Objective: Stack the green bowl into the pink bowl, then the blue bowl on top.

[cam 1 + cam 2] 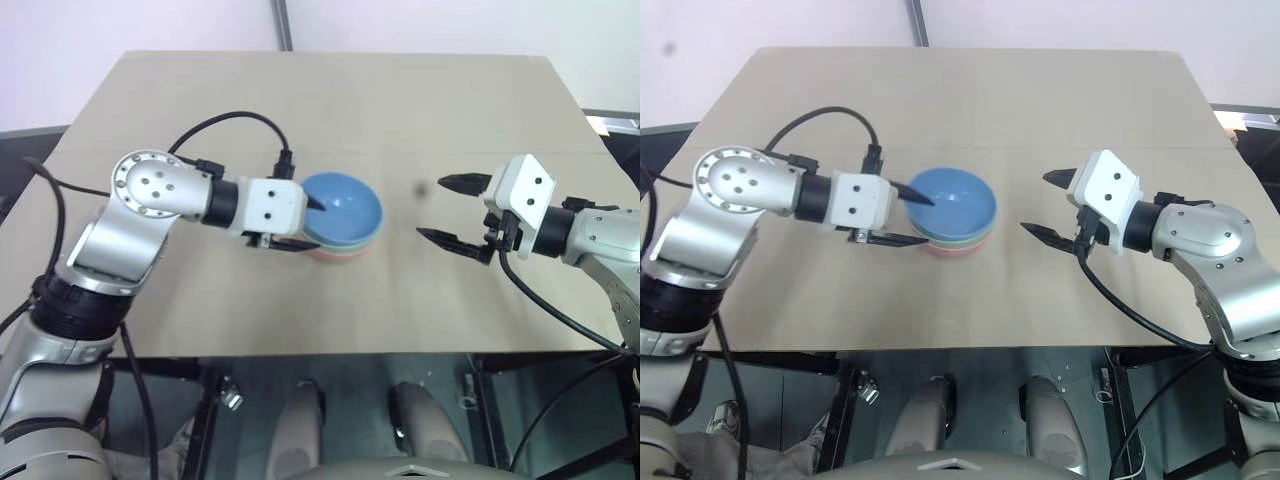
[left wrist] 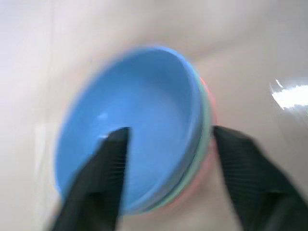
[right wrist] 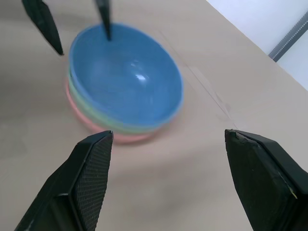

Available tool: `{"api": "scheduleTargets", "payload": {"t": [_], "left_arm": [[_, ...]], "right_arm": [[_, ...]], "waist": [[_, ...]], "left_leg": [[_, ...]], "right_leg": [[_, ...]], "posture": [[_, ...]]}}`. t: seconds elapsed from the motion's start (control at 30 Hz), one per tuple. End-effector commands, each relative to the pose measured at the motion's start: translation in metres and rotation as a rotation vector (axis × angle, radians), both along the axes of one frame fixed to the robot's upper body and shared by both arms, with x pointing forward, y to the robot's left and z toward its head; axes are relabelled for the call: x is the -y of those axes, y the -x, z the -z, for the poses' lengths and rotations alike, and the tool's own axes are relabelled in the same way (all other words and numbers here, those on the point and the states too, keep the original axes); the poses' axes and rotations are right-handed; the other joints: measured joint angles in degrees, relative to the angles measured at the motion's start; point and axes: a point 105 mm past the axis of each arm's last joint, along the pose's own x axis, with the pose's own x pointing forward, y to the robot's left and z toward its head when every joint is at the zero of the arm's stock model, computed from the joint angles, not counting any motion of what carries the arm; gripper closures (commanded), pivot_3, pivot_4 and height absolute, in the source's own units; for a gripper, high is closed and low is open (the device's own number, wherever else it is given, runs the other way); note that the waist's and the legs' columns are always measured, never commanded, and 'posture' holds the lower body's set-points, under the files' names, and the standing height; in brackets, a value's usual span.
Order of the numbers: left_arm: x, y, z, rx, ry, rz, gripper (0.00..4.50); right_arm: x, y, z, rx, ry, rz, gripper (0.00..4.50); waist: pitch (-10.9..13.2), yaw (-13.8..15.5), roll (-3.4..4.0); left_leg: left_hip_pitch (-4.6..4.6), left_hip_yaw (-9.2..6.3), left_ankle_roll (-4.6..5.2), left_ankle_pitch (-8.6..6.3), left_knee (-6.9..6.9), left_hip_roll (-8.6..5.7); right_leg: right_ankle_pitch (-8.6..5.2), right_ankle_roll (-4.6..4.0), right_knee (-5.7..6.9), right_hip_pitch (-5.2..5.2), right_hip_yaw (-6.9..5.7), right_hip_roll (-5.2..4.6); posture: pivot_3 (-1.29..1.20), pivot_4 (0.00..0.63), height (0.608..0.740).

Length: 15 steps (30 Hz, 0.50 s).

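Note:
Three bowls are nested on the tan table [image 1: 330, 110]: the pink bowl [image 3: 91, 126] at the bottom, the green bowl [image 3: 96, 113] in it, and the blue bowl [image 1: 345, 208] on top. My left gripper [image 1: 314, 225] is open at the stack's left rim, with one finger over the blue bowl's inside and the other outside the stack. The rim lies between the fingers [image 2: 113, 159] without touching either. My right gripper [image 1: 432, 208] hangs open to the right of the stack, a short gap away, with nothing between its fingers.
The table's front edge runs just below both arms, with the floor beyond it. A grey pole [image 1: 284, 25] stands behind the far edge. A seam [image 1: 600, 152] crosses the table top on the right.

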Motion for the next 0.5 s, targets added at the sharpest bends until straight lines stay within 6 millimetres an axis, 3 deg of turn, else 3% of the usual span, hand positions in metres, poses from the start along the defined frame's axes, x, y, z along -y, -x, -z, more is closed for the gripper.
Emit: {"api": "scheduleTargets", "payload": {"t": [0.03,0.2,0.23,0.3,0.37,0.5], "left_arm": [[-0.015,-0.002,-0.023,0.021,0.088,-0.084,1.14],[-0.050,0.002,-0.035,-0.082,0.511,-0.226,1.14],[-0.061,0.004,-0.027,-0.109,0.515,-0.281,1.14],[-0.072,0.022,-0.021,-0.223,0.576,-0.273,0.60],[-0.081,0.031,-0.009,-0.274,0.581,-0.322,0.05],[-0.095,0.031,-0.004,-0.205,0.663,-0.462,0.05]], "right_arm": [[0.002,0.006,-0.011,0.052,-0.007,0.006,0.47],[0.002,0.005,-0.009,0.020,-0.088,0.028,0.47],[0.003,0.005,-0.007,-0.004,-0.102,0.029,0.47],[0.004,0.006,-0.005,-0.058,-0.123,0.021,0.47],[0.005,0.009,-0.003,-0.106,-0.155,0.007,0.00],[0.019,0.011,0.000,-0.119,-0.116,0.048,0.00]], "waist": [[0.0,-0.1,0.00],[0.0,-0.6,0.02],[0.0,-0.6,0.00],[0.0,-0.9,0.00],[0.0,-0.8,-0.02],[0.0,0.4,-0.05]], "left_leg": [[0.01,0.00,0.00,0.00,0.00,0.00],[0.01,-0.01,0.00,0.00,0.00,0.02],[0.06,0.00,0.00,0.00,0.00,0.02],[0.02,-0.05,0.00,0.00,0.03,0.03],[0.02,-0.05,0.00,0.00,0.03,0.02],[0.07,-0.06,0.00,0.00,0.07,0.01]], "right_leg": [[0.00,0.00,0.01,0.00,0.00,0.00],[0.00,0.00,0.01,0.00,-0.01,0.00],[0.00,0.00,0.02,0.06,0.00,-0.02],[0.00,0.00,0.02,0.05,-0.03,-0.01],[0.00,0.00,0.04,0.07,-0.05,-0.03],[0.00,0.00,0.02,0.13,-0.06,-0.04]], "posture": [[0.00,0.150,0.740],[0.00,0.150,0.740],[0.00,0.150,0.740],[0.00,0.150,0.740],[0.00,0.150,0.740],[0.00,0.150,0.740]]}}
